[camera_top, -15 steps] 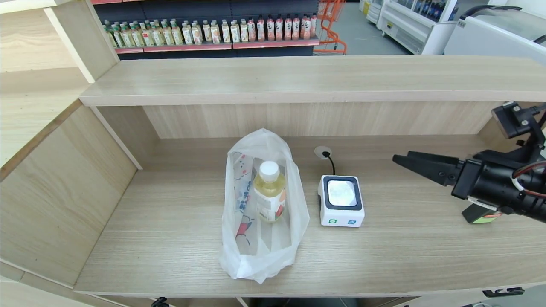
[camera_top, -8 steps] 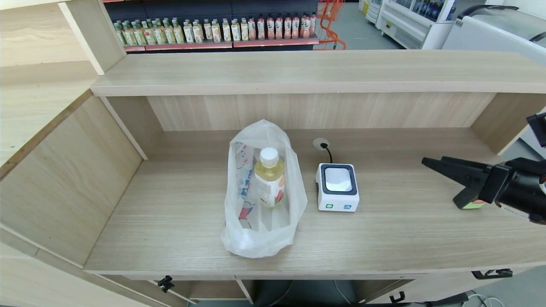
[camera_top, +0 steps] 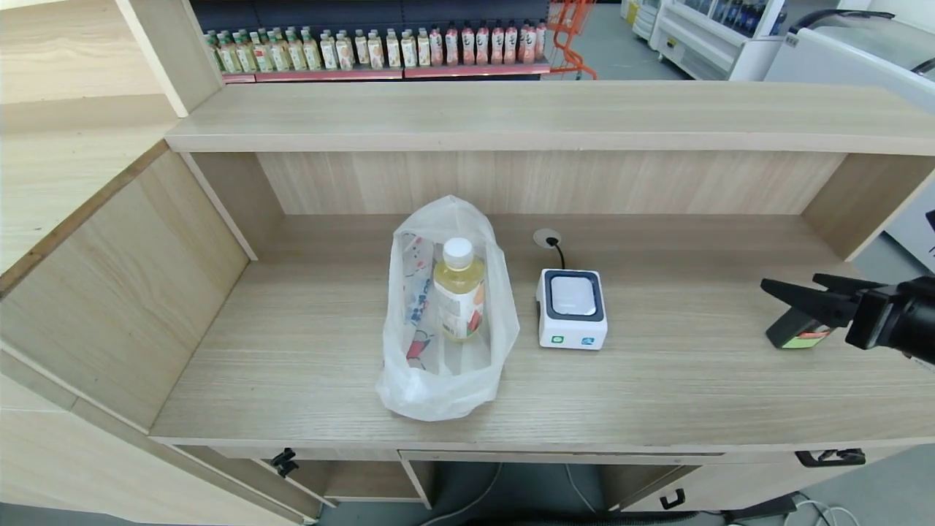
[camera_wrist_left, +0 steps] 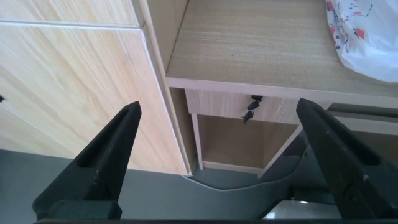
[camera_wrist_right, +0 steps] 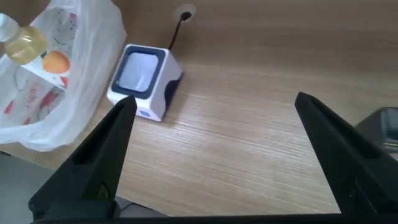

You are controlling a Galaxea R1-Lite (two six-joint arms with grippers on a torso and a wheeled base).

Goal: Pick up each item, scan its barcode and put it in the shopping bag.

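right gripper [camera_top: 789, 281] drawn back to counter [camera_top: 657, 365] right edge, jaws wide (empty), left gripper [camera_wrist_left: 219, 104] wide too

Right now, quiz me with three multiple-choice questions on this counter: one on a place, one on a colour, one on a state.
1. Where is the scanner relative to the shopping bag?
A. inside it
B. on the robot's right of it
C. on the robot's left of it
2. What colour is the cap on the bottle?
A. red
B. white
C. blue
3. What state is the right claw in?
A. shut on the bottle
B. shut on the scanner
C. open, holding nothing
Answers: B, it stands beside the bag on that side; B, the cap shows white; C, its fingers are spread, nothing between them.
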